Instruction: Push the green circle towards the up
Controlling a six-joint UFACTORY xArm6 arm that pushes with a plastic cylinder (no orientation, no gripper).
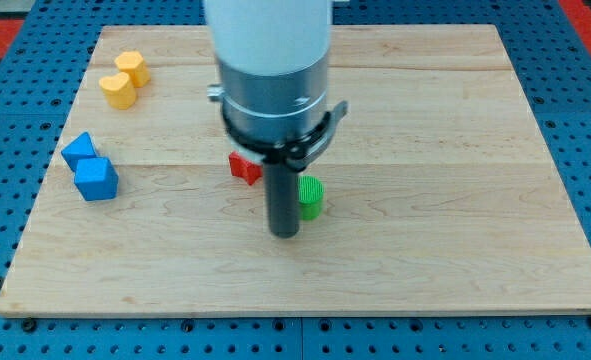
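Observation:
The green circle (311,197) is a short round block near the board's middle, partly hidden on its left by my rod. My tip (285,234) rests on the board just left of and slightly below the green circle, touching or almost touching its lower left side. The arm's white and grey body hangs over the board's upper middle.
A red block (243,167) lies just left of the rod, partly hidden. Two blue blocks (79,151) (96,179) sit near the left edge. Two yellow blocks (132,67) (118,89) lie at the upper left. The wooden board (455,200) ends in a blue pegboard surround.

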